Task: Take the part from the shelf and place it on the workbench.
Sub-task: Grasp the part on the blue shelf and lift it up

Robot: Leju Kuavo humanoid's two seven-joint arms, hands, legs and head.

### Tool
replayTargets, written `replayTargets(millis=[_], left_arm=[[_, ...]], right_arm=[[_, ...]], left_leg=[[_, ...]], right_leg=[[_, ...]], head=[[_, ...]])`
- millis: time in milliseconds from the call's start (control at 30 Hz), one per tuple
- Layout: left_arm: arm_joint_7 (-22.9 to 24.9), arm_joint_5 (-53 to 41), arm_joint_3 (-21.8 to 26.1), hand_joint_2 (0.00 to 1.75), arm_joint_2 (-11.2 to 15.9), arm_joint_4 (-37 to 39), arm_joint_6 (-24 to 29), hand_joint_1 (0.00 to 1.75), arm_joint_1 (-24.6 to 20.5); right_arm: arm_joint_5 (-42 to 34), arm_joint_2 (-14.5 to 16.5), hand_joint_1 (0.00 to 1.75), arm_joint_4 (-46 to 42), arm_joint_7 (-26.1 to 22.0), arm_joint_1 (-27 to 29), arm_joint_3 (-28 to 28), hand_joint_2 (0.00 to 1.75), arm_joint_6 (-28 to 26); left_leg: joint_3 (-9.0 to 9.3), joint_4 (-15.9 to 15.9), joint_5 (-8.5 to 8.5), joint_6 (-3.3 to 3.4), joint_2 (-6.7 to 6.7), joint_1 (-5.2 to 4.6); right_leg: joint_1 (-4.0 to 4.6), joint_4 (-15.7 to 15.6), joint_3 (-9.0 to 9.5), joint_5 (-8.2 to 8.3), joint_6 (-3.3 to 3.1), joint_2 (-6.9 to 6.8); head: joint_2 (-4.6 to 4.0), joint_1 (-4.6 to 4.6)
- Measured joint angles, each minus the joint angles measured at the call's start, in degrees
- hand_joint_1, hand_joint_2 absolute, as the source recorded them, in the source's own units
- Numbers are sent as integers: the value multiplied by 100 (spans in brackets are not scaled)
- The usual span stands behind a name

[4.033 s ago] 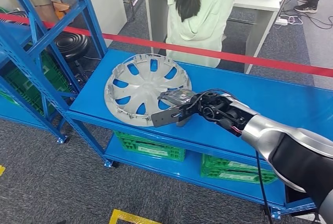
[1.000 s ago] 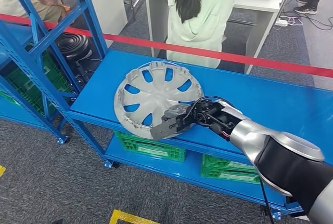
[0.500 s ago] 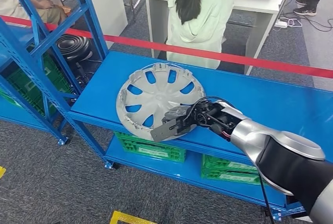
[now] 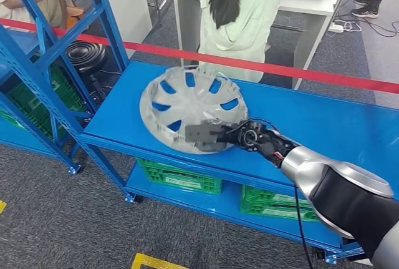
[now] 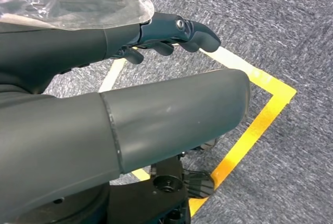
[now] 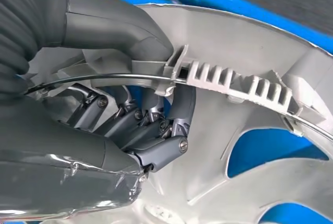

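Observation:
A silver wheel cover [image 4: 188, 97] with blue showing through its openings lies on the blue shelf [image 4: 329, 125], its near rim slightly lifted and blurred. My right hand [image 4: 212, 135] reaches in from the right and grips that near rim. In the right wrist view the thick thumb sits over the ribbed rim of the wheel cover [image 6: 251, 146] while the dark fingers [image 6: 157, 130] curl around its other face. My left hand [image 5: 117, 78] hangs over the grey floor with its fingers [image 5: 184, 29] stretched out and nothing in it.
A red tape [image 4: 282, 69] runs across behind the shelf. A person in a pale green top [image 4: 240, 22] sits at a white desk beyond it. Green crates [image 4: 181, 176] fill the lower shelf. Blue rack uprights [image 4: 47, 63] stand at the left.
Over four seconds the wheel cover has slid right along the shelf and turned. In the last half second my right hand has levelled out and its near rim has come up a little.

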Motion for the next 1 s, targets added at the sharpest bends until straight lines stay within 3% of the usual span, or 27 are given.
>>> replayTargets(millis=[167, 533, 1000], left_arm=[[0, -9, 0, 0, 0, 0, 0, 0, 0], [2, 18, -1, 0, 10, 0, 13, 0, 1], [-14, 70, 76, 0, 51, 0, 52, 0, 44]], right_arm=[[-121, 0, 175, -4, -86, 49, -356, 175, -6], [-1508, 93, 175, -597, -780, 194, -1087, 175, -126], [-2147, 320, 175, -1344, -1180, 267, -1801, 175, 50]], left_leg=[[-3, 0, -1, 0, 0, 0], [-11, -2, -2, -2, 12, 1], [-36, -2, 4, -8, 3, 6]], right_leg=[[0, 0, -1, -1, 1, 0], [1, 0, -11, 1, -2, 15], [5, 1, -33, 1, -2, 8]], head=[[0, 0], [0, -1], [0, 1]])
